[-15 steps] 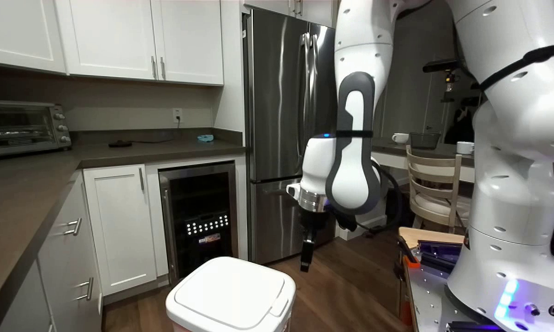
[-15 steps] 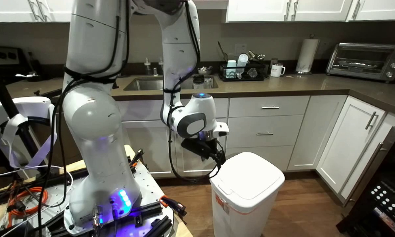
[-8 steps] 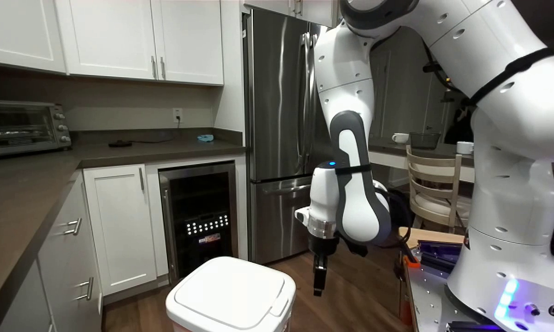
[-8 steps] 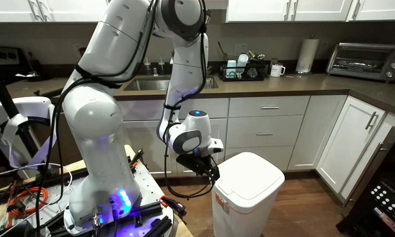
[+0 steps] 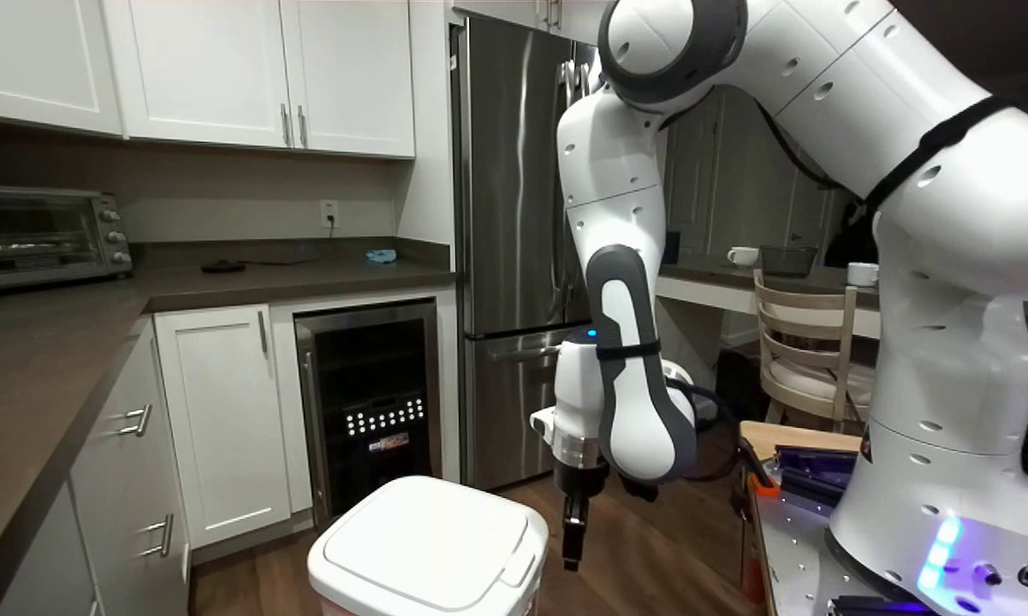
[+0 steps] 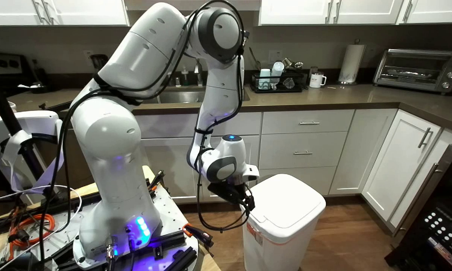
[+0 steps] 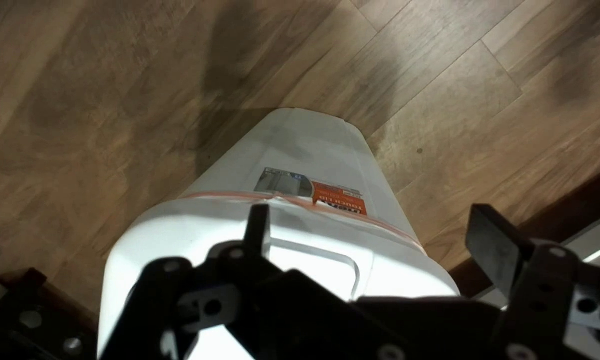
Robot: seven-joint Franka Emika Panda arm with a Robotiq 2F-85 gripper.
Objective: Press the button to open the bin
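Both exterior views | bin [image 6: 276, 244] closed, contents hidden | tool [image 5: 572, 560] near it

In an exterior view, from the bin [image 5: 428, 543], passing room lies over floor [image 5: 659, 541] at three o'clock beyond the gripper [image 5: 572, 560], to the robot's table [image 5: 783, 543]; a refrigerator [image 5: 514, 299] bars one o'clock, a base cabinet [image 5: 221, 428] ten.

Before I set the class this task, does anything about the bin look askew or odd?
Yes: a pinkish strip runs below the lid of the bin, kinked near the label. It looks odd against the lid's smooth edge; what it is, I can't tell.
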